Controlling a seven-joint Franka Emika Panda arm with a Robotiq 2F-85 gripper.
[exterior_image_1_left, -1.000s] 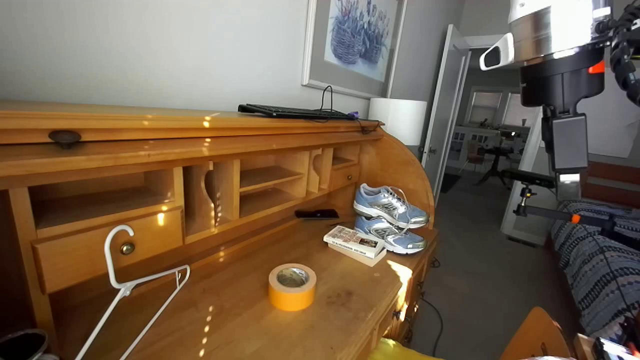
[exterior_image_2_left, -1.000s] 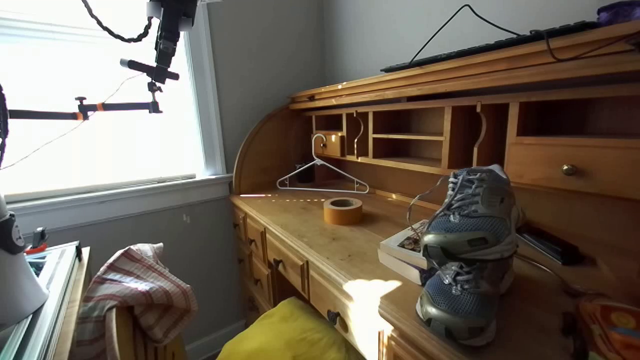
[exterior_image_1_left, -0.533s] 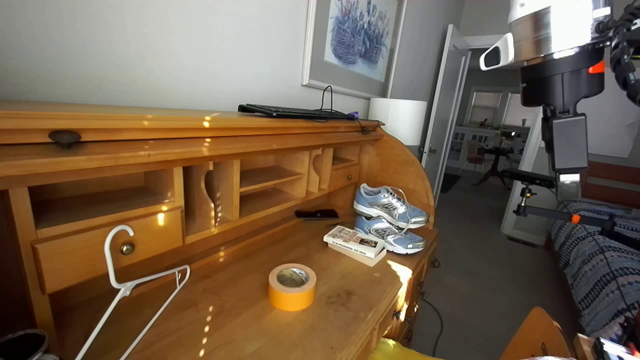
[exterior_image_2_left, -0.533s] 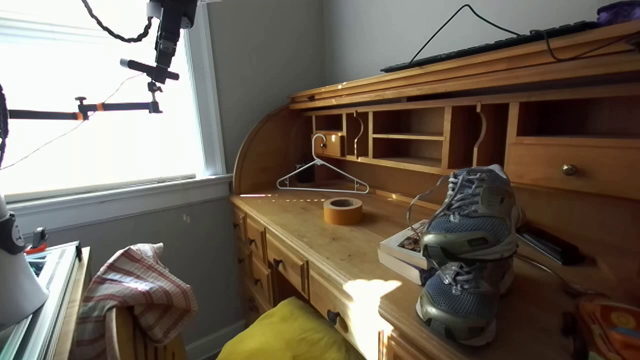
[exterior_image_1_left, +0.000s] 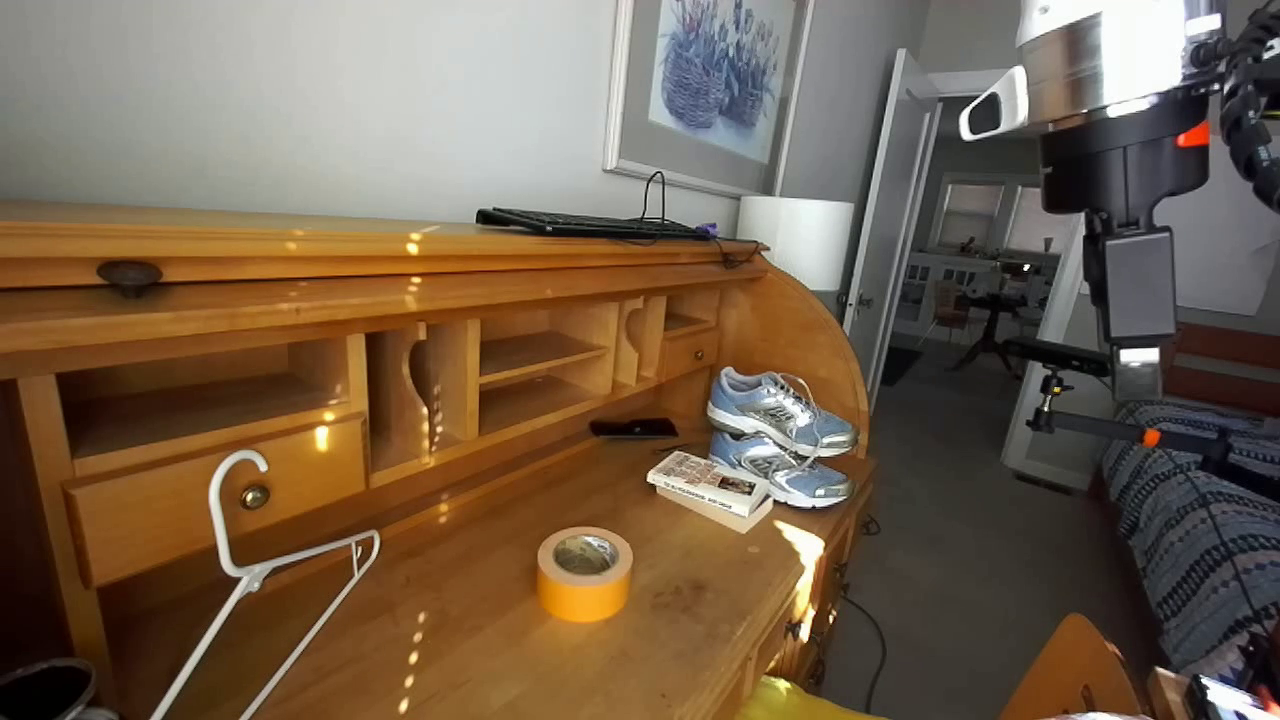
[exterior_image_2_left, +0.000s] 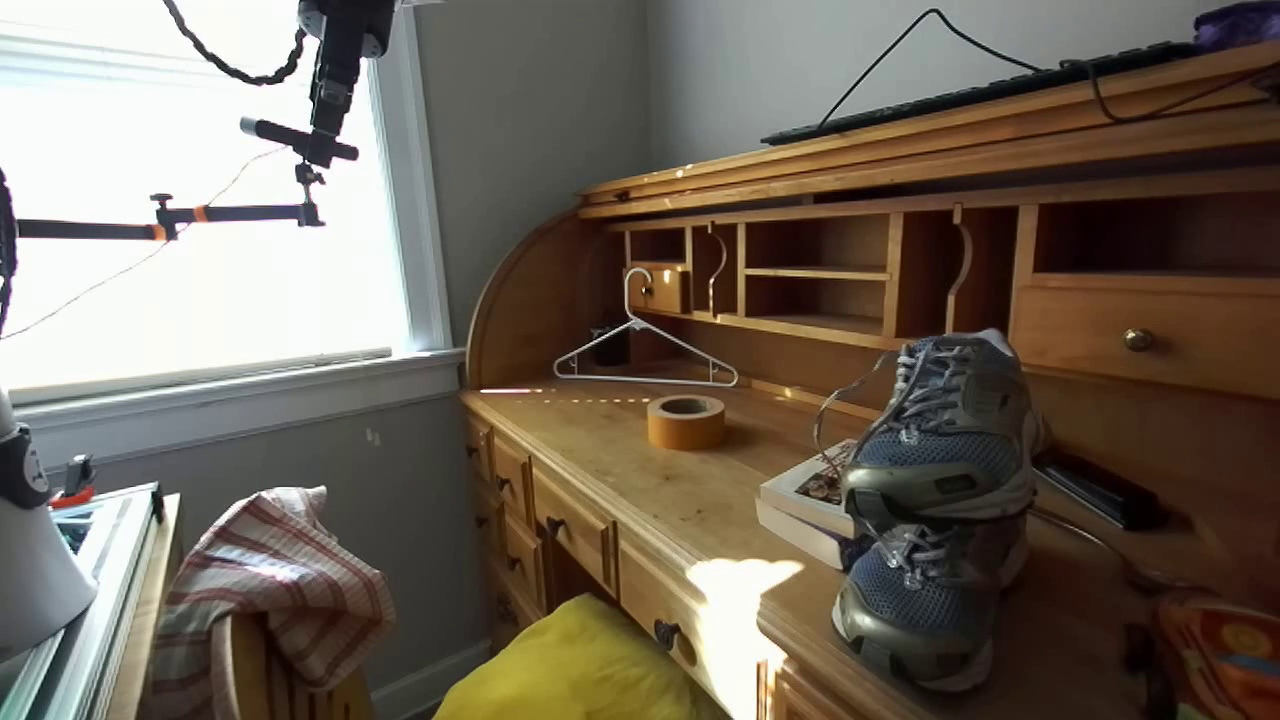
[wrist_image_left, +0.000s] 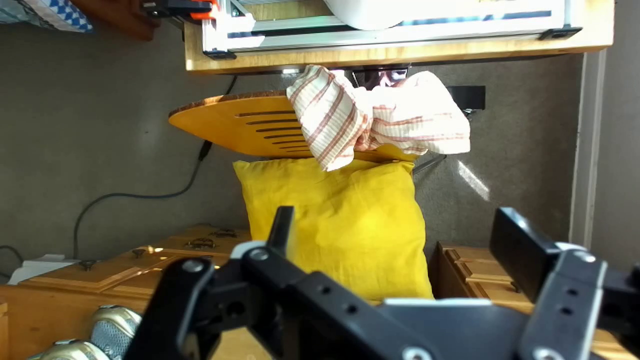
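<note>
1. The claw (wrist_image_left: 397, 222) is spread wide, its two fingers (wrist_image_left: 520, 250) well apart; in an exterior view it hangs tips down on the right, below the arm (exterior_image_1_left: 1100, 65).
2. Beneath it in the wrist view is a yellow cushion (wrist_image_left: 345, 215), seen from above between the fingers and well below them; it lies against the slatted back of a wooden chair (wrist_image_left: 225, 122), in front of the worktop (exterior_image_1_left: 480, 565).
3. A striped cloth (wrist_image_left: 330, 115) is draped over that chair back.
4. On the worktop, near the middle, a roll of orange tape (exterior_image_1_left: 585, 602) lies flat with its hole upward.
5. In an exterior view, a white hanger (exterior_image_2_left: 636, 322) stands hook up at the far left of the worktop, apart from the tape.
6. Two stacked books (exterior_image_2_left: 800, 508) lie just beside a pair of shoes (exterior_image_2_left: 945, 430), one shoe on top of the other, at the near right in an exterior view.
7. A keyboard (exterior_image_1_left: 600, 222) rests on the ledge (exterior_image_1_left: 300, 258) above the cubbyholes (exterior_image_1_left: 540, 355).
8. A framed picture (exterior_image_1_left: 715, 90) hangs on the wall (exterior_image_1_left: 300, 110), and a white lampshade (exterior_image_1_left: 797, 240) shows beyond the far right end of the worktop in an exterior view.
</note>
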